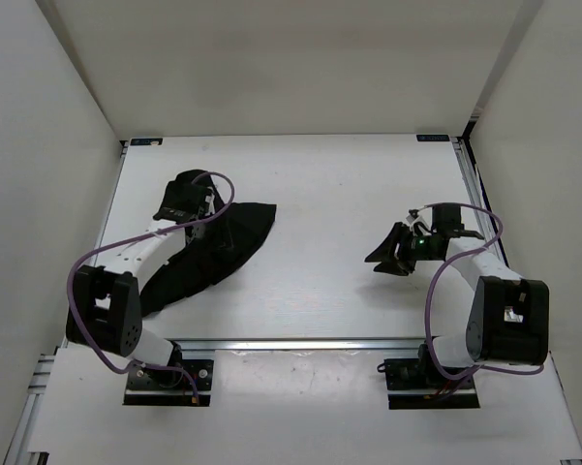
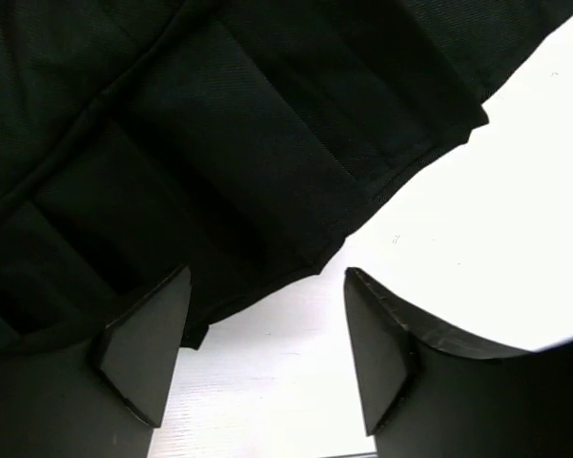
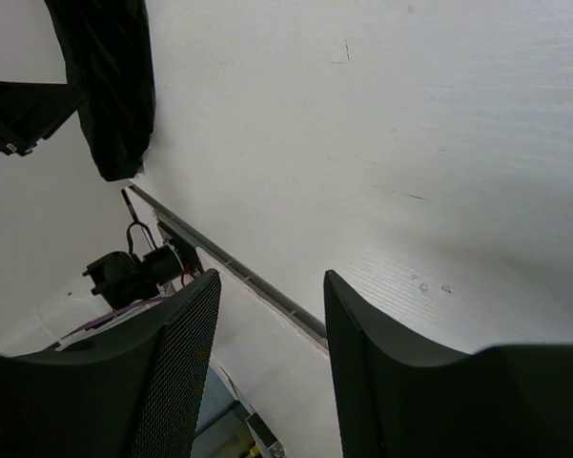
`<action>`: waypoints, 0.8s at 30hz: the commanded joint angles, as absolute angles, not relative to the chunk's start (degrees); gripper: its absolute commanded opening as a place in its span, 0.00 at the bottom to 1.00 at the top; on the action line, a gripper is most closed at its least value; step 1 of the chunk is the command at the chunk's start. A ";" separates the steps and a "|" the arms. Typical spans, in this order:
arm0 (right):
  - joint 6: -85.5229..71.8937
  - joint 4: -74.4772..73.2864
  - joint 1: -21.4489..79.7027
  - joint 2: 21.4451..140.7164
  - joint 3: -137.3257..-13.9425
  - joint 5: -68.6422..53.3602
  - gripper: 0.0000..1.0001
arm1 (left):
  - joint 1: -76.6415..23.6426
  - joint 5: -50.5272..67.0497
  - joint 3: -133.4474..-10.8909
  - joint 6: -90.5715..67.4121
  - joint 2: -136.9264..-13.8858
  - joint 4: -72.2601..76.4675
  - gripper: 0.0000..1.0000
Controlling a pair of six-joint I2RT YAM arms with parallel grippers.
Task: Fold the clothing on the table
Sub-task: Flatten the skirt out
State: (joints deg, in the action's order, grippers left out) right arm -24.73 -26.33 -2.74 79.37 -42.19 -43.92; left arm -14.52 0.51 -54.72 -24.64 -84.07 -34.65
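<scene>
The clothing [image 1: 234,237] is a black pleated skirt lying bunched on the left half of the table [image 1: 339,194]. My left gripper [image 1: 186,194] hovers over its right edge. In the left wrist view this gripper [image 2: 267,329] is open, with bare table [image 2: 477,219] between the fingers [image 2: 143,348] and the skirt's hem [image 2: 219,124] just beyond the tips. My right gripper [image 1: 387,254] hangs over the right half of the table, well apart from the skirt. It [image 3: 272,329] is open and empty. The skirt [image 3: 114,86] shows far off at that view's upper left.
A silver rail [image 1: 300,342] edges the table's near side, with both arm bases [image 1: 169,378] [image 1: 431,376] bolted just in front of it. White walls close in the left, right and far sides. Small black marks [image 1: 145,141] [image 1: 432,138] sit at the far corners.
</scene>
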 commanded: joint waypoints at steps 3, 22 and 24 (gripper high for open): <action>-25.66 -23.73 -2.37 79.89 -41.92 -45.53 0.53 | -14.33 -2.65 -61.25 -16.37 -84.71 -34.64 0.80; -23.73 -27.95 -5.44 75.68 -39.64 -44.65 0.53 | -18.55 -22.40 -71.99 -3.69 -98.35 -32.09 0.80; -23.91 -27.42 -5.97 75.15 -39.11 -44.65 0.53 | -17.23 -21.89 -70.32 -3.95 -99.31 -30.33 0.79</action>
